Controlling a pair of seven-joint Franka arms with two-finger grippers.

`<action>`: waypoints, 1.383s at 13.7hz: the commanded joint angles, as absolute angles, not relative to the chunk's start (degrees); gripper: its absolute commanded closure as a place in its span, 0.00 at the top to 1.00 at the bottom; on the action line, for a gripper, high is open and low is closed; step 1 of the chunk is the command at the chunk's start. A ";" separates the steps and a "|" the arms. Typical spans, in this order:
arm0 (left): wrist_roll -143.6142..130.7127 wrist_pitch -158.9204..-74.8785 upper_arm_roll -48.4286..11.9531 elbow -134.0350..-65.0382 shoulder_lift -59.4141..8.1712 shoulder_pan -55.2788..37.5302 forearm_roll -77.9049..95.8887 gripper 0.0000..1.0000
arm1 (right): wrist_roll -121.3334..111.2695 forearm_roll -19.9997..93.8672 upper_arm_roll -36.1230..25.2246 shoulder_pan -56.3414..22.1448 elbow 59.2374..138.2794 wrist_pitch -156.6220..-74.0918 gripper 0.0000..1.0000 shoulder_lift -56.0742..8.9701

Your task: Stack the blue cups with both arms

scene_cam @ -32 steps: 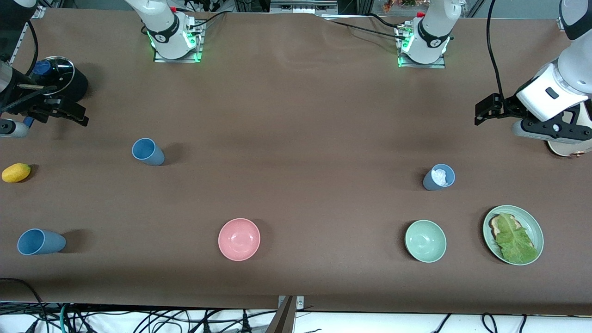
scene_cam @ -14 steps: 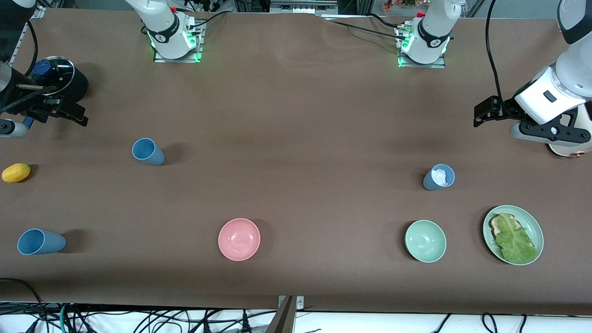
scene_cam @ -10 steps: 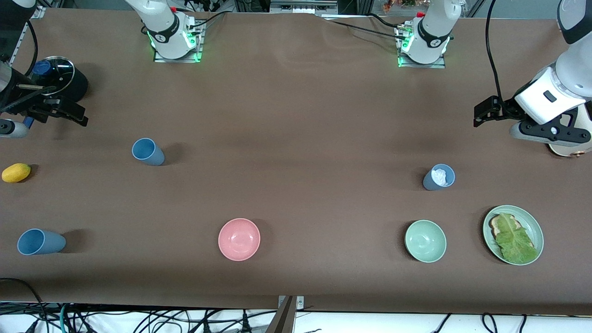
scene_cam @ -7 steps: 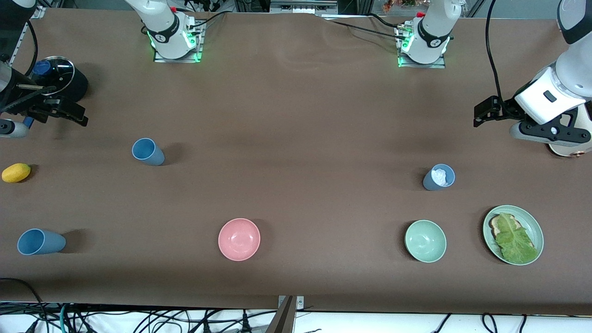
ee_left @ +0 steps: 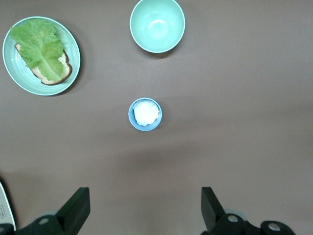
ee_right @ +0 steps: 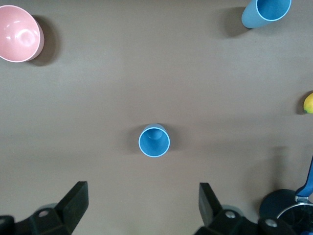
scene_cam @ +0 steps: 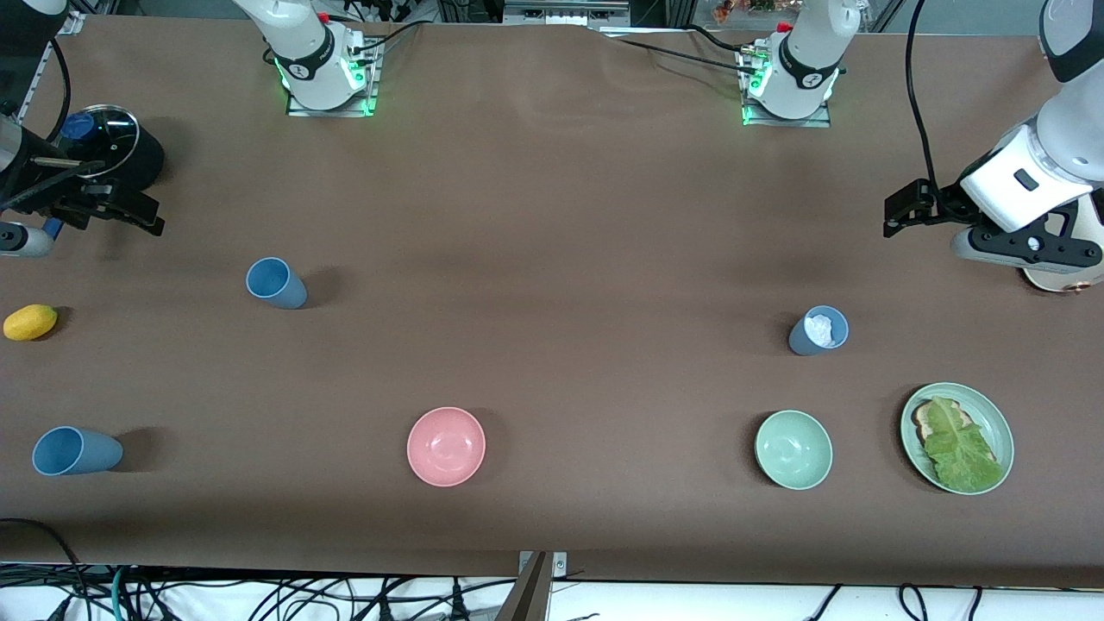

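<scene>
We see the left gripper (ee_left: 142, 210) held high with its fingers (ee_left: 78, 208) spread wide and holding nothing. Straight out from those fingers, well apart from them, a grey-blue cup (ee_left: 145, 114) stands upright on the brown desk (ee_left: 244, 122) with a white crumpled wad inside it. Further out from the fingers than that cup sits a pale green bowl (ee_left: 157, 25), and off to one side of it a green plate (ee_left: 41, 55) carrying a slice of bread under a lettuce leaf.

The right gripper (ee_right: 142, 208) also hangs high, its fingers (ee_right: 76, 200) spread wide and holding nothing. Straight out from them, well apart, a sky-blue cup (ee_right: 154, 140) stands upright with its mouth open to us. Further out again, a second sky-blue cup (ee_right: 266, 12) stands toward one corner and a pink bowl (ee_right: 19, 33) toward the other. A yellow fruit (ee_right: 308, 103) shows at the edge, and a dark lidded pot (ee_right: 288, 210) sits close beside the right fingers.

In the front view, the right gripper (scene_cam: 112, 211) is over the right arm's end of the desk, beside the pot (scene_cam: 108, 147), and the left gripper (scene_cam: 906, 207) is over the left arm's end. The three cups (scene_cam: 276, 283) (scene_cam: 76, 451) (scene_cam: 818, 330) all stand apart, none stacked.
</scene>
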State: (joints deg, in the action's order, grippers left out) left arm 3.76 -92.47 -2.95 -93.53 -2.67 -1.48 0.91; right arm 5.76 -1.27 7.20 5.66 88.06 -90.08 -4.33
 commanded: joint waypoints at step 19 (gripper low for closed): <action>6.42 -108.25 -2.81 -100.20 -14.92 1.32 -5.01 1.00 | 1.76 -5.71 7.12 7.73 93.31 -96.21 1.00 -16.96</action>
State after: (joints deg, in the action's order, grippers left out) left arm 5.42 -102.43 -2.51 -99.66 -11.26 1.33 -3.35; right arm 2.74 -4.94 6.74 6.97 90.22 -92.31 -16.25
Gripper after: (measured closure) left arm 0.000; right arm 0.000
